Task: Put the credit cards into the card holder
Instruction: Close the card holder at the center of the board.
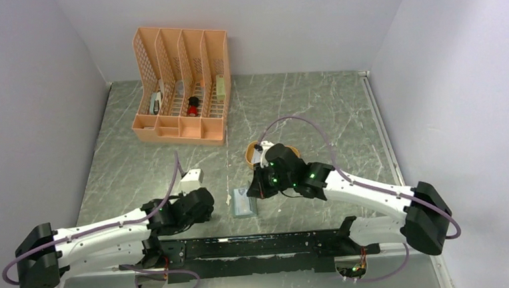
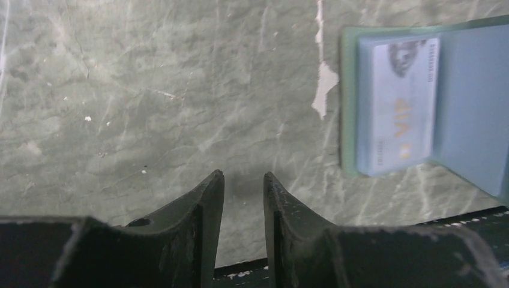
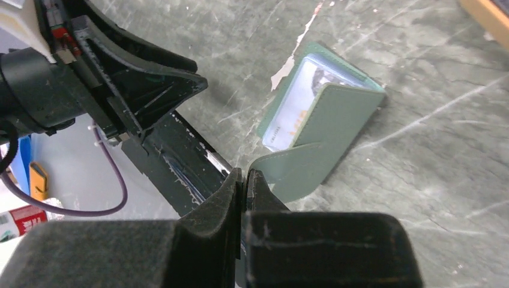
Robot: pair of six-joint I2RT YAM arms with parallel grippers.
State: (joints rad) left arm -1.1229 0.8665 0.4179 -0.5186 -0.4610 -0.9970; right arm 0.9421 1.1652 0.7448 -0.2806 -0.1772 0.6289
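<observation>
Black jaws of right gripper pressed shut, apparently pinching snap tab of card holder; cover lifted, half open. One credit card sits in the clear sleeve beneath. Left gripper empty, jaws slightly apart, low over marbled table just beside holder. Risk: thin tab slips free and cover flops over sleeve; any pull could drag the light holder.

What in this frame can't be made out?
- Top view: right arm covers most of the yellow tray; contents hidden.
- Right wrist view: right gripper is shut; its fingertips hide whether it pinches the card holder flap.
- Left wrist view: card holder cut off by right edge; card print blurred.
</observation>
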